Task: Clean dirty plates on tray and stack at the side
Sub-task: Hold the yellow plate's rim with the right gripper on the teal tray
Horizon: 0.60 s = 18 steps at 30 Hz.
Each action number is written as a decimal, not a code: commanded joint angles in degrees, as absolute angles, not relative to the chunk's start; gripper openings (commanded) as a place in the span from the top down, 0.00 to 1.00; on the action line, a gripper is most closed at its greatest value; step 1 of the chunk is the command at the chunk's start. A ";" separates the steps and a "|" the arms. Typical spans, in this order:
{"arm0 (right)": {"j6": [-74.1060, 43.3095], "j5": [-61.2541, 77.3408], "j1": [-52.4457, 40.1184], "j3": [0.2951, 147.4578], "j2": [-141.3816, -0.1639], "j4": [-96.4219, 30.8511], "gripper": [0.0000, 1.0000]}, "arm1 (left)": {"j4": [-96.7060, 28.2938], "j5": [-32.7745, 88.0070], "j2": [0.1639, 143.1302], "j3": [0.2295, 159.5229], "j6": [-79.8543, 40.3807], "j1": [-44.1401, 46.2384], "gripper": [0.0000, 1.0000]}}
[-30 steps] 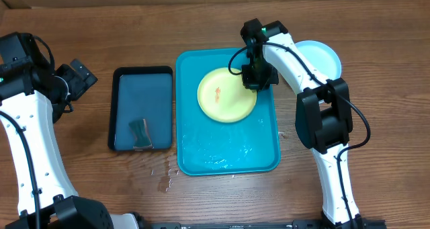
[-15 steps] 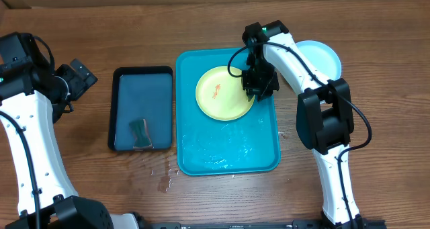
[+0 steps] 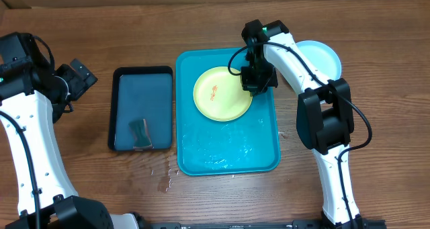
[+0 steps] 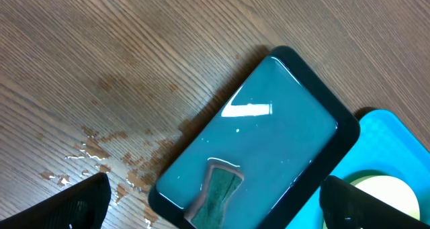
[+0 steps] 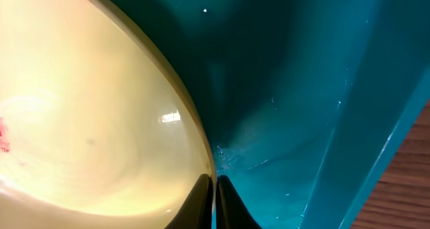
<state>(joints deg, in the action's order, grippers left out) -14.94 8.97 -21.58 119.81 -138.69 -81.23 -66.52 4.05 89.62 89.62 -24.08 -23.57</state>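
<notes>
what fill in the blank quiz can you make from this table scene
1. The plate lying in the teal tray is ____ in colour.
2. The blue plate sits on the ____, beside that tray.
3. The tool at the yellow plate's rim is the ____ one.
4. The left tool, beside the dark tray, stands wide ____.
Missing: yellow; table; right; open

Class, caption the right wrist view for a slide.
Shut right tool at the rim of a smeared yellow plate in the teal tray.

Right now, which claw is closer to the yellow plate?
Right. The right claw sits at the right rim of the yellow plate; the left claw hangs far off, left of the dark tray.
</notes>
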 commanded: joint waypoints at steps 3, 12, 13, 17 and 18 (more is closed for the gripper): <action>-13.02 9.08 -22.83 120.16 -135.98 -81.91 0.96 | -66.65 4.03 89.23 90.59 -24.86 -23.59 0.00; -13.10 9.10 -24.67 120.05 -135.98 -82.56 0.96 | -66.63 4.03 89.23 90.59 -24.86 -23.59 0.00; -13.13 9.10 -24.80 120.05 -135.98 -82.35 0.96 | -66.48 3.84 89.23 90.59 -24.86 -23.59 0.00; -13.13 9.13 -25.12 120.05 -135.98 -82.24 0.96 | -65.98 3.42 89.23 90.59 -24.86 -23.59 0.00; -13.13 9.10 -25.12 120.05 -135.98 -82.30 0.96 | -65.98 3.42 89.23 90.59 -24.86 -23.59 0.00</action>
<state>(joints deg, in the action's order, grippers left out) -13.43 8.99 -24.80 119.81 -138.69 -82.48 -66.19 4.03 89.62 89.62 -24.08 -23.57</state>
